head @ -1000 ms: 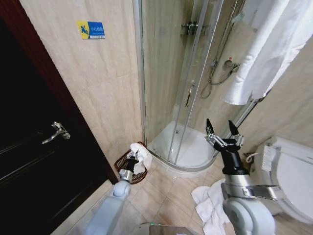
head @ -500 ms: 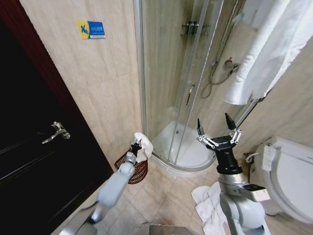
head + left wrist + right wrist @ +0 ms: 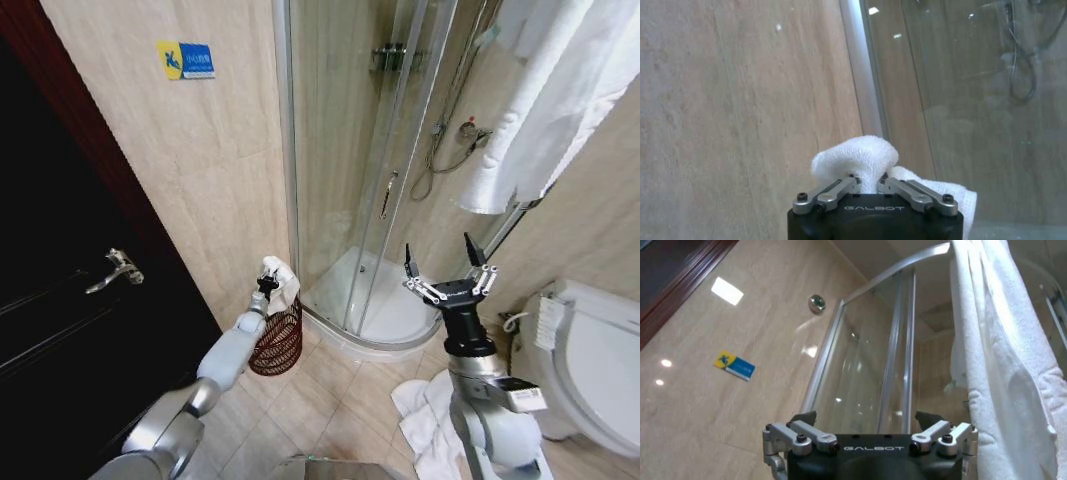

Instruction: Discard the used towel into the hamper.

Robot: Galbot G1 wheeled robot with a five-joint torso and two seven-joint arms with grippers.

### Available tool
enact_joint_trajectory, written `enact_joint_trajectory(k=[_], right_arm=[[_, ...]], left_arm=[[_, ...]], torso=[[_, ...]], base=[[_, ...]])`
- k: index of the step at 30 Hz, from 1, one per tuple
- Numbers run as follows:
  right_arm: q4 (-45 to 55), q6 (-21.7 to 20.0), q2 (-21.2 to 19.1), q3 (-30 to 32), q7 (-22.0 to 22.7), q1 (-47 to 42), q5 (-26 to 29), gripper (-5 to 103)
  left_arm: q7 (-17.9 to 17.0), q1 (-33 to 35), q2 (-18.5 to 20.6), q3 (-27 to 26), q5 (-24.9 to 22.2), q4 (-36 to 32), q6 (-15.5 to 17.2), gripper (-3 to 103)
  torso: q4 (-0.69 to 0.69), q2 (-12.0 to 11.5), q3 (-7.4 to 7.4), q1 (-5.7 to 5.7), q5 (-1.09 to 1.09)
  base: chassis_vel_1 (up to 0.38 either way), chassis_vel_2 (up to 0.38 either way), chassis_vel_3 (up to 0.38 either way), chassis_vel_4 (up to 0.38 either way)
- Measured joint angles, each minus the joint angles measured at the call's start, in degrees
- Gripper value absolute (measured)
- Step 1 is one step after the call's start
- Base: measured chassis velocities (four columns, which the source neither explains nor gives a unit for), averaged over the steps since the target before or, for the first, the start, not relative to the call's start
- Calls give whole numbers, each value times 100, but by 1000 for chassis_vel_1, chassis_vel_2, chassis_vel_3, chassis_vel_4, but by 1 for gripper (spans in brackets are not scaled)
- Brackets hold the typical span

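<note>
My left gripper [image 3: 266,284] is shut on the used towel [image 3: 281,281], a white bunched cloth held against the tiled wall just above the hamper's rim. The hamper [image 3: 277,342] is a dark reddish-brown ribbed wire basket on the floor between the wall and the shower enclosure. In the left wrist view, the left gripper [image 3: 867,183] pinches a fold of the towel [image 3: 855,158], which bulges above the fingers [image 3: 830,192]. My right gripper [image 3: 447,272] stands open, pointing upward in front of the shower base, with nothing in it. It is also seen open in the right wrist view [image 3: 865,418].
A glass shower enclosure [image 3: 375,180] stands right of the hamper. White towels [image 3: 428,415] lie crumpled on the floor by the toilet [image 3: 590,350]. More white towels [image 3: 545,100] hang at the upper right. A dark door [image 3: 60,300] with a lever handle [image 3: 116,268] is at the left.
My left gripper has moved mostly level from the hamper's rim, carrying the towel toward the wall. The hamper now shows more of its side. My right gripper shifted slightly left.
</note>
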Motion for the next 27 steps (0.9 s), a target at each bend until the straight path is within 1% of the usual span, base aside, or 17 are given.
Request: enact_joint_trajectory(k=[2, 5, 7, 10, 11, 13, 14, 17, 18, 19, 20, 21, 27], right_arm=[[-9, -78, 21, 46, 30, 20, 89, 100], [-36, -199, 11, 69, 251, 30, 139, 100], [3, -277, 5, 55, 310, -5, 173, 100], [52, -332, -6, 45, 283, -27, 208, 100], [54, -332, -9, 45, 238, -29, 207, 100], [55, -306, -16, 44, 75, -50, 206, 100], [60, -305, -14, 39, 42, -67, 206, 100], [82, -318, 8, 34, 49, -83, 179, 100], [82, -319, 16, 41, 158, -79, -2, 100], [82, -319, 16, 41, 158, -79, -2, 100], [66, -294, 24, 63, 244, -72, -194, 100], [47, -259, 26, 65, 279, -77, -273, 100], [32, -210, 25, 41, 346, -103, -279, 100]], left_arm=[[26, -1, -1, -6, -7, 37, 8, 6], [66, 58, 21, -105, -29, 106, 47, 6], [84, 103, 31, -142, -34, 130, 72, 6], [141, 180, 45, -174, -148, 166, 120, 6], [155, 200, 48, -174, -232, 177, 138, 6], [165, 239, 46, -173, -545, 222, 231, 6], [170, 248, 45, -176, -564, 253, 254, 6], [183, 270, 34, -208, -475, 309, 274, 6], [180, 279, 9, -247, -410, 344, 286, 6], [180, 279, 9, -247, -410, 344, 286, 6], [157, 284, -11, -278, -371, 374, 317, 6], [132, 290, -24, -296, -347, 402, 360, 6], [86, 320, -50, -383, -289, 568, 489, 6]], torso=[[0, 0, 0, 0, 0], [0, 0, 0, 0, 1], [0, 0, 0, 0, 0], [0, 0, 0, 0, -1], [0, 0, 0, 0, 0], [0, 0, 0, 0, -1], [0, 0, 0, 0, -1], [0, 0, 0, 0, 0], [0, 0, 0, 0, 0], [0, 0, 0, 0, 0], [0, 0, 0, 0, 0], [0, 0, 0, 0, 0], [0, 1, 0, 0, 0]], base=[[0, 0, 0, 0], [0, 0, 0, 0], [0, 0, 0, 0], [0, 0, 0, 0], [0, 0, 0, 0], [0, 0, 0, 0], [0, 0, 0, 0], [0, 0, 0, 0], [0, 0, 0, 0], [0, 0, 0, 0], [0, 0, 0, 0], [0, 0, 0, 0], [0, 0, 0, 0]])
